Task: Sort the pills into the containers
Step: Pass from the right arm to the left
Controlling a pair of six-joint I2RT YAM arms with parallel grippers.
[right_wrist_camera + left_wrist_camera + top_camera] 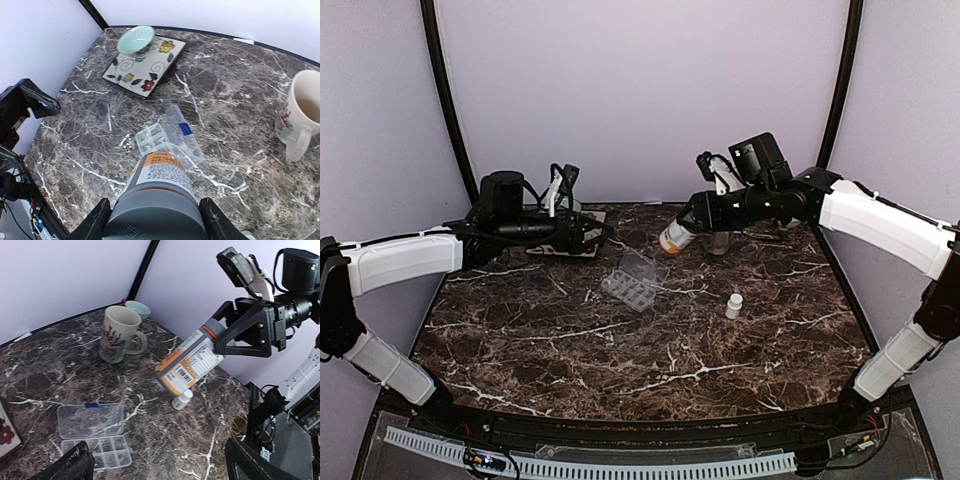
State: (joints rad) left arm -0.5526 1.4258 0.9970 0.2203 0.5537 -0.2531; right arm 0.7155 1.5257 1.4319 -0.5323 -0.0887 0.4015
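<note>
Ideally, the right gripper (155, 222), clamped on the tilted orange bottle (159, 172), should lower its mouth right over the open pill organizer (631, 281) lying mid-table before tipping further, the left gripper (597, 237) standing open and empty; whether the bottle is uncapped I cannot tell.

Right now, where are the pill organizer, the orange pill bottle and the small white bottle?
pill organizer (628, 291): top external view, on its celled tray.
orange pill bottle (187, 365): left wrist view, on its printed label.
small white bottle (733, 308): top external view, on its body.
</note>
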